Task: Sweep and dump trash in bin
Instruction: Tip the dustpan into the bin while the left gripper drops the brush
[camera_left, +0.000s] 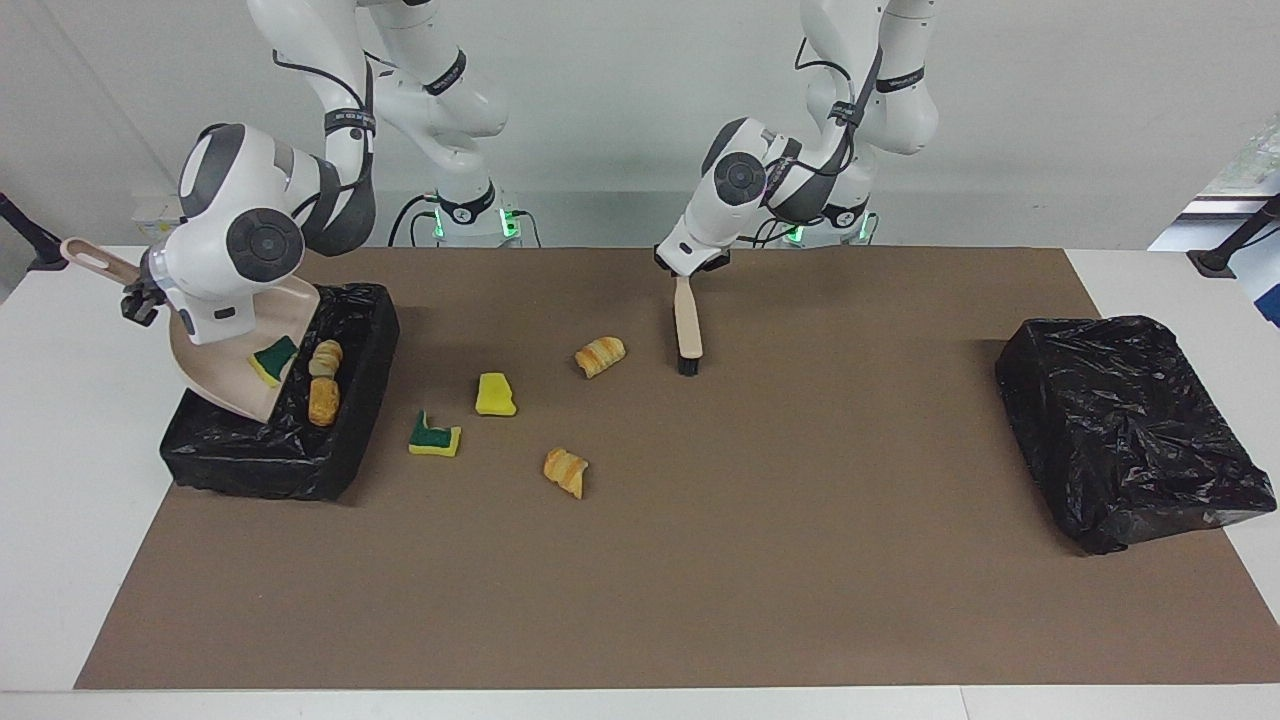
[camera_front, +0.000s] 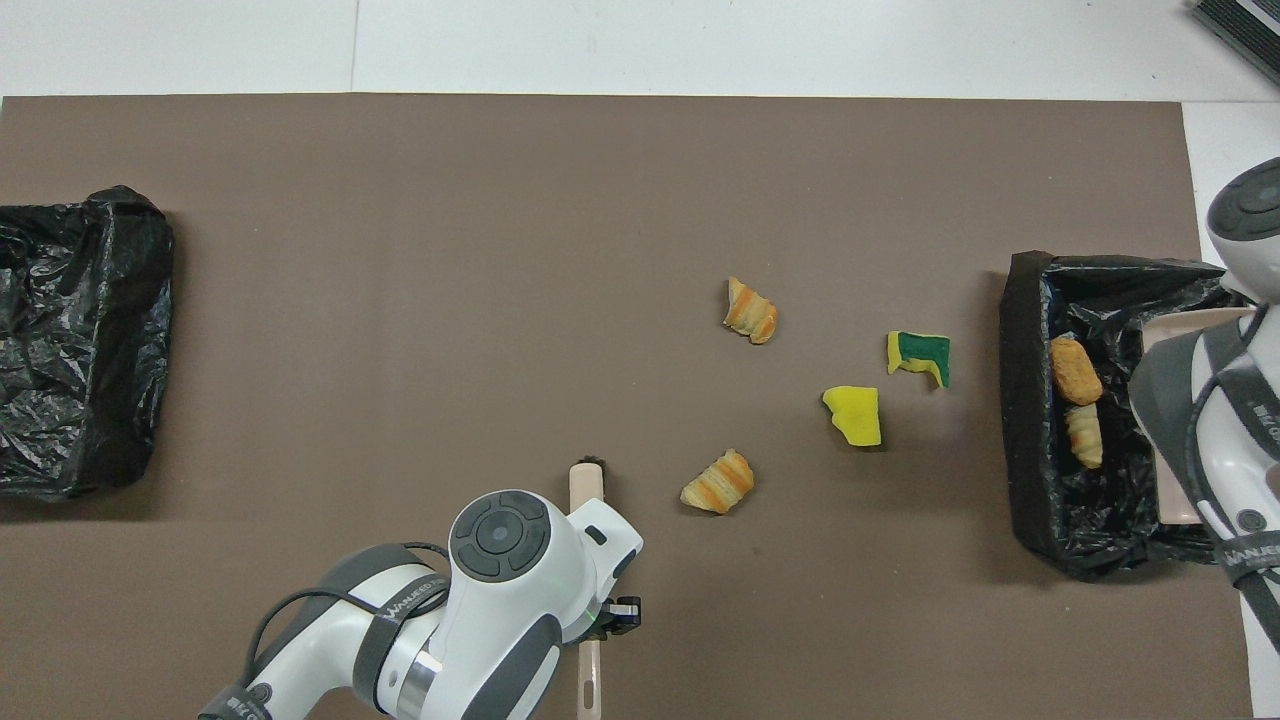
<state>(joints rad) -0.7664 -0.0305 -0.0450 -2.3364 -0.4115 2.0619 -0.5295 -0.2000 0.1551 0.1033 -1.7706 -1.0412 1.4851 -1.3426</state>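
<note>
Right fingers (camera_left: 140, 298) clamp tilted dustpan (camera_left: 225, 375); left fingers (camera_left: 688, 266) clamp brush (camera_left: 687, 325); yellow-green, golden-brown trash (camera_left: 496, 394).

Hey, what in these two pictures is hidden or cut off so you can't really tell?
- Overhead view: the dustpan is mostly covered by the right arm; the green-backed sponge bit on it shows only in the facing view.
- Facing view: the right tool is partly hidden by its own wrist.
- Overhead view: the brush is partly covered by the left arm.
- The second bin is cut off in the overhead view.
</note>
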